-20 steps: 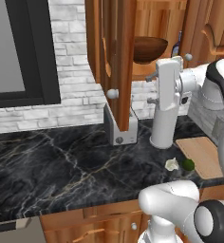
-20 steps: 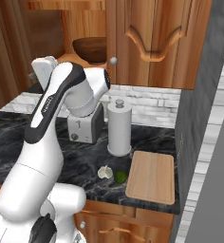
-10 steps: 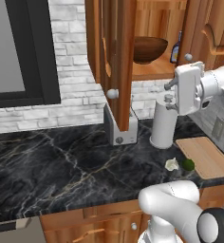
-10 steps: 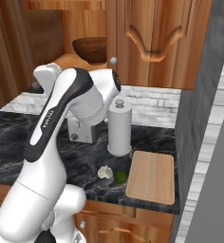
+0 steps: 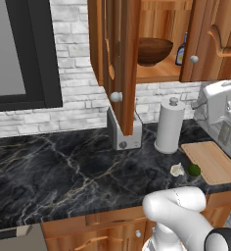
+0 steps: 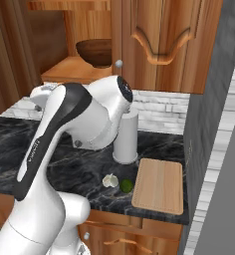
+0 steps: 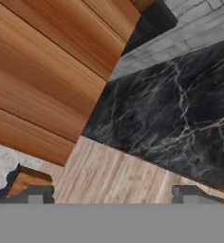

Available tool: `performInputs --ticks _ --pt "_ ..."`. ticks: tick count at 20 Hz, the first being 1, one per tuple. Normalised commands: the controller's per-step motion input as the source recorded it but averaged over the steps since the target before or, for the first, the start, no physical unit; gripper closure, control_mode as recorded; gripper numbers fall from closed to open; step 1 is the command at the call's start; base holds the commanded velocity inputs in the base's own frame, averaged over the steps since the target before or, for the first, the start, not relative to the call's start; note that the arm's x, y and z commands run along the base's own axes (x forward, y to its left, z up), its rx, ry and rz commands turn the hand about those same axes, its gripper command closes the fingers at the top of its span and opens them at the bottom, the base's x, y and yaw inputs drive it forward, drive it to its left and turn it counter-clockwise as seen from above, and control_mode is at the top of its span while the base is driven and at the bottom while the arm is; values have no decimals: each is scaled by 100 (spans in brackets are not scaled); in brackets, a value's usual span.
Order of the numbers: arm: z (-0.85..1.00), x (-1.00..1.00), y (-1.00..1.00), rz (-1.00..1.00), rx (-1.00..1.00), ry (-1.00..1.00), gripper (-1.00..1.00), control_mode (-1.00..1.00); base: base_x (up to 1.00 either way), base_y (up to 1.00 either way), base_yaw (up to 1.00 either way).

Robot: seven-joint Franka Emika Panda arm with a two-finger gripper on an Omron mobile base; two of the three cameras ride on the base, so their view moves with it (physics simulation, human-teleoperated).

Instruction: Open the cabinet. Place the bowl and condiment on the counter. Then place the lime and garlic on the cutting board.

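With the cabinet (image 5: 122, 63) door open and my fingers (image 7: 111, 194) spread wide, holding nothing, I'd reach for the bowl (image 5: 154, 50) on the shelf — condiment (image 5: 181, 50) just beside it — approaching level (door edge close) before lowering it onto the bench (image 5: 63, 166).

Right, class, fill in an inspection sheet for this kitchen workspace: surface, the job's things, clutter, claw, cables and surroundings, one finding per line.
Surface: black marble counter, veined.
Job's things: cabinet has one door swung open; bowl and condiment sit on its shelf; garlic and lime lie side by side on the counter just left of the cutting board, which is bare.
Clutter: paper-towel roll and toaster stand by the wall.
Claw: claw open, holding nothing, looking at the open cabinet door, the counter and the floor.
Cables: nothing seen.
Surroundings: pale brick wall, dark-framed window at left.
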Motion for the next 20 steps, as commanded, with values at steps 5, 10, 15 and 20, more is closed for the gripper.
performInputs --ticks 5,10,15,20 --pt "-2 -11 -13 -1 -10 -43 -100 -100 0 0 0" --pt "7 8 0 -11 0 -47 -100 -100 0 0 0" --pt "18 13 -4 -22 2 -32 -100 -100 0 0 0" --pt "23 1 -12 -18 3 -18 -100 -100 0 0 0"
